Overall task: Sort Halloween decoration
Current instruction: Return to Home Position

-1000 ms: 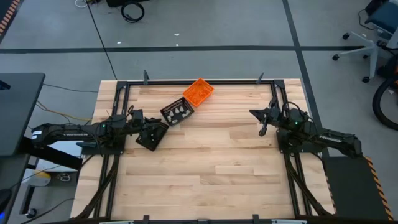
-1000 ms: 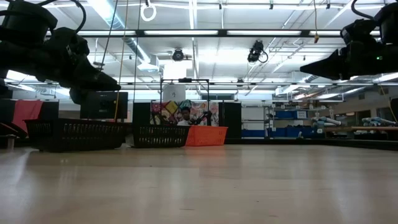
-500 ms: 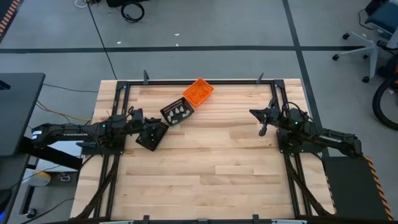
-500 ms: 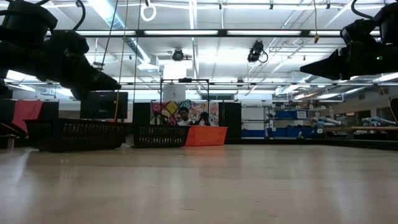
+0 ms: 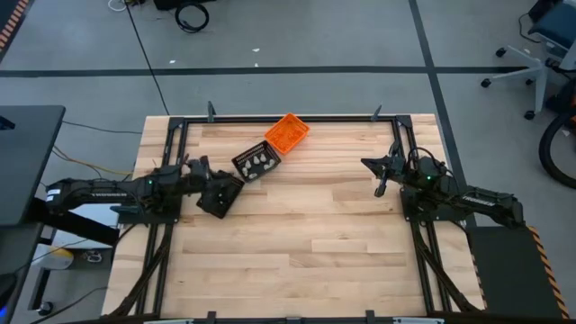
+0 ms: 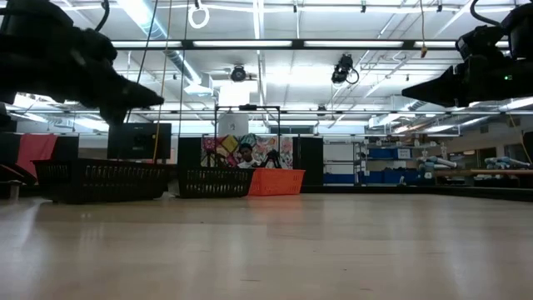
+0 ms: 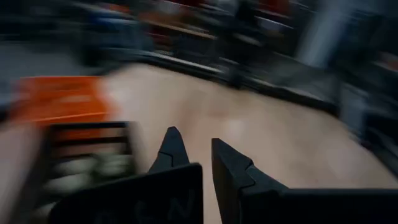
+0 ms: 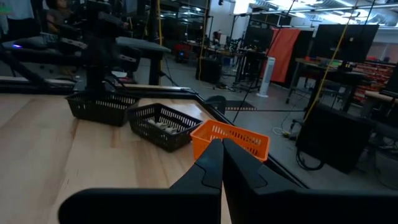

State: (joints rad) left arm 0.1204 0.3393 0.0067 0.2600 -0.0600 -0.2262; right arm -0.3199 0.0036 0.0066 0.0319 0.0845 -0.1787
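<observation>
Draw your left gripper, barely parted and empty, up clear of the left tray before retracting. Trinkets lie in the middle tray. Your right gripper, closed on nothing, waits over the worktop's right side.

A robotics lab — ceiling strip lights, stocked shelves, rolling office chair.

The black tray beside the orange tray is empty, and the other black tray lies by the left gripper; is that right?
No: the high view shows whitish trinkets in the black tray beside the orange tray; the other black tray does lie by the left gripper.
</observation>
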